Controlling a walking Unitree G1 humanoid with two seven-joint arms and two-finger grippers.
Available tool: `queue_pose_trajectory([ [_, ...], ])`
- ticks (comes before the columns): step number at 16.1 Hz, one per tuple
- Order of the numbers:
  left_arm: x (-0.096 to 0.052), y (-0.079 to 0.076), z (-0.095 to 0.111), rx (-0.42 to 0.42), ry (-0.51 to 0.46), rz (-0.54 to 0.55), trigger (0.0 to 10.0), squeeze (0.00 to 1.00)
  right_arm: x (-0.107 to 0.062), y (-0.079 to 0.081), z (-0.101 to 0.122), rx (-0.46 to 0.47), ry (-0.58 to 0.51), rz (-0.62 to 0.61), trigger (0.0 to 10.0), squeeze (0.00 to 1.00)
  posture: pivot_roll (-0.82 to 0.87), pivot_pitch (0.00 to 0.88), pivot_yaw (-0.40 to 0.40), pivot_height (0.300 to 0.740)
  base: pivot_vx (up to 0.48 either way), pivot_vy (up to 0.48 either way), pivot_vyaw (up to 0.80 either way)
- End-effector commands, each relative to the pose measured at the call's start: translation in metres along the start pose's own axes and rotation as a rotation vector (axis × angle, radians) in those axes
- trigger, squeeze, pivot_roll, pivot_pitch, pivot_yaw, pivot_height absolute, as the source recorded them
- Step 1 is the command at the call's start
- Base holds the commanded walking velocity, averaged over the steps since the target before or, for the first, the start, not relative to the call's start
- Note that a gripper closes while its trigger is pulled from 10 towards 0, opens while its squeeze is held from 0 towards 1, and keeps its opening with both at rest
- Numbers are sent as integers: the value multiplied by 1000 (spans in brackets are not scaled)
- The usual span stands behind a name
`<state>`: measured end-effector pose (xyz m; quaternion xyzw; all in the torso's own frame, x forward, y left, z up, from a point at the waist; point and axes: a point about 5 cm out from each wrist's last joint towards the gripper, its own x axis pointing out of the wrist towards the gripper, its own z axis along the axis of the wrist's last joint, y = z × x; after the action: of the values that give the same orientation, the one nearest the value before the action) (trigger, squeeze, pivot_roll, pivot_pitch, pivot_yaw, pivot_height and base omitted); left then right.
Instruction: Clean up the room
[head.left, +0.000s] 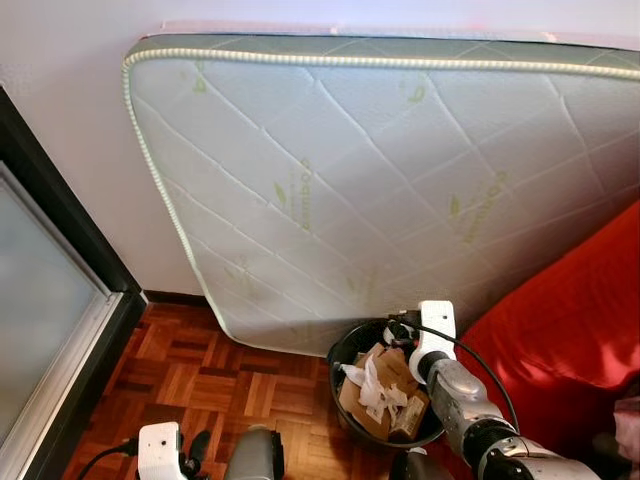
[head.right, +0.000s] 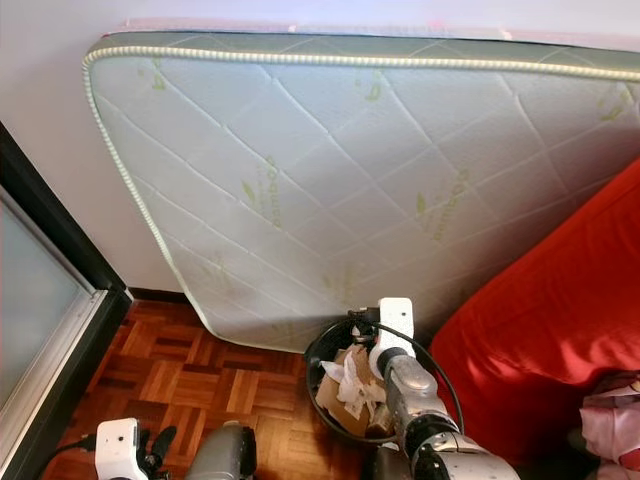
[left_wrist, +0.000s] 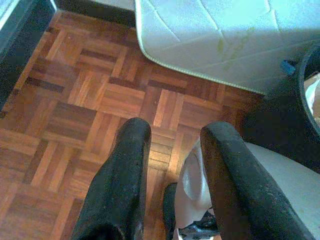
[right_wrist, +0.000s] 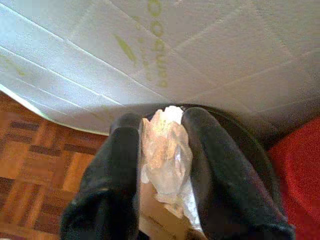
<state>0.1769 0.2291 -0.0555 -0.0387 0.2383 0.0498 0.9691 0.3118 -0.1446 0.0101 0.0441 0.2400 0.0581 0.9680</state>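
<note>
Right wrist view, right tool gripping crumpled paper

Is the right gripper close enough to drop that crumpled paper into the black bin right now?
Probably yes: the right gripper, shut on the crumpled paper, hangs right over the black bin with nothing between them.
</note>
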Motion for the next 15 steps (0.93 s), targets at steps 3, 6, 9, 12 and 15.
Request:
queue_pose_trajectory([
  [3, -6, 1, -2, 1, -22, 1, 10000, 0, -3, -1, -10, -26, 33, -7, 10000, 1000, 258, 147, -18, 636, 0, 0, 0],
  [6, -9, 0, 2, 9, -62, -4, 10000, 0, -4, 1, -14, -46, 46, -4, 10000, 1000, 262, 154, -17, 636, 0, 0, 0],
  [9, -12, -2, 6, 14, -92, -9, 10000, 0, -4, 4, -18, -33, 64, 24, 10000, 1000, 266, 158, -18, 636, 0, 0, 0],
  [12, -15, -8, 16, 17, -127, -16, 10000, 0, -7, 3, -27, -67, 106, 16, 10000, 1000, 268, 162, -20, 636, 0, 0, 0],
  [15, -18, -13, 22, 17, -143, -21, 10000, 0, -11, 1, -39, -99, 157, 3, 10000, 1000, 270, 165, -18, 636, 0, 0, 0],
])
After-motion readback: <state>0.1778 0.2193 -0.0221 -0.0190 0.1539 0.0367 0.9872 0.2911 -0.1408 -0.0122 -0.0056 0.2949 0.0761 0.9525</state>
